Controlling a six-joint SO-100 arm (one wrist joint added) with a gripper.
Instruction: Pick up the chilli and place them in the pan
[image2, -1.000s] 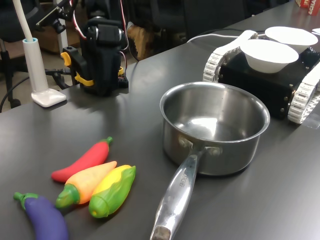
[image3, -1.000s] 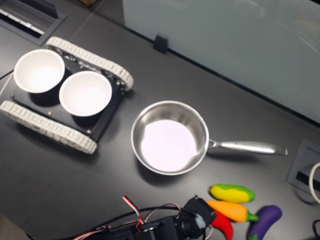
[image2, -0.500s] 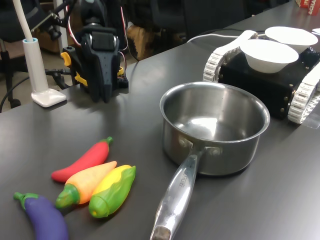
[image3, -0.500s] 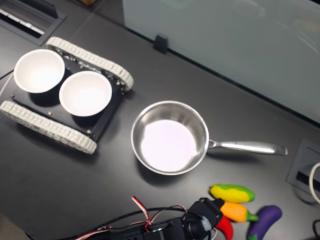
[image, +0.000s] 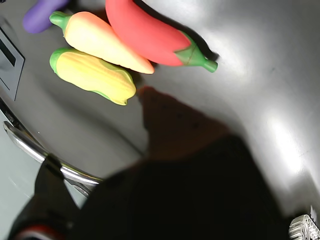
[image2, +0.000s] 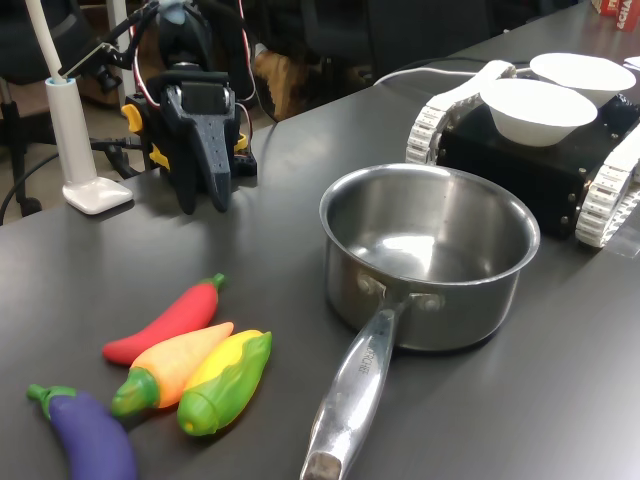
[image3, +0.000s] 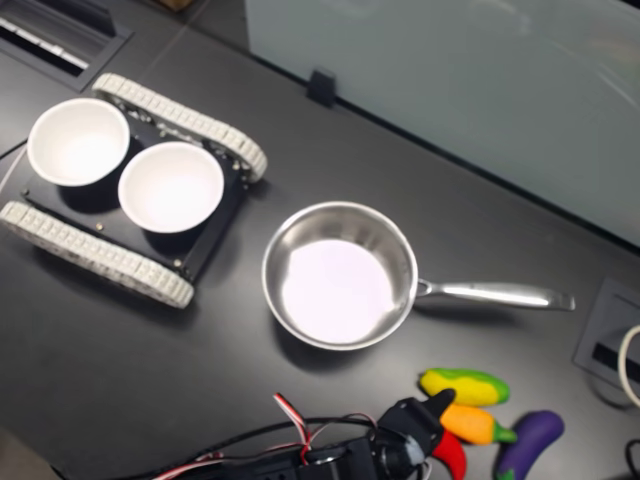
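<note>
The table (image2: 560, 400) is dark and level. In the first exterior view its far edge runs behind the arm's base, with a white stand (image2: 75, 150) beside that base at the first exterior view's left. Bare surface lies between the gripper (image2: 205, 200) and the row of toy vegetables, and between those toys and the pan (image2: 430, 255).

The pan stands upright and holds nothing, its long handle (image2: 350, 395) reaching toward the near edge in the first exterior view. Beyond it sits a tracked black vehicle (image3: 130, 200) carrying two white bowls (image3: 170, 187), well apart from the toys.

The chilli (image2: 165, 322) lies flat on the table, touching the carrot (image2: 170, 368); the corn (image2: 225, 382) lies against the carrot's other side, and the aubergine (image2: 90, 432) is at the near corner. In the first exterior view the stem of the chilli points toward the arm.

The gripper points downward above the table, its tips wide apart, holding nothing. In the first exterior view it is clear of the chilli, nearer the arm's base. In the second exterior view it hangs just beside the chilli (image3: 452, 455) and partly hides it. The wrist view shows the chilli (image: 147, 35) free on the table beyond the blurred fingers (image: 170, 125).
</note>
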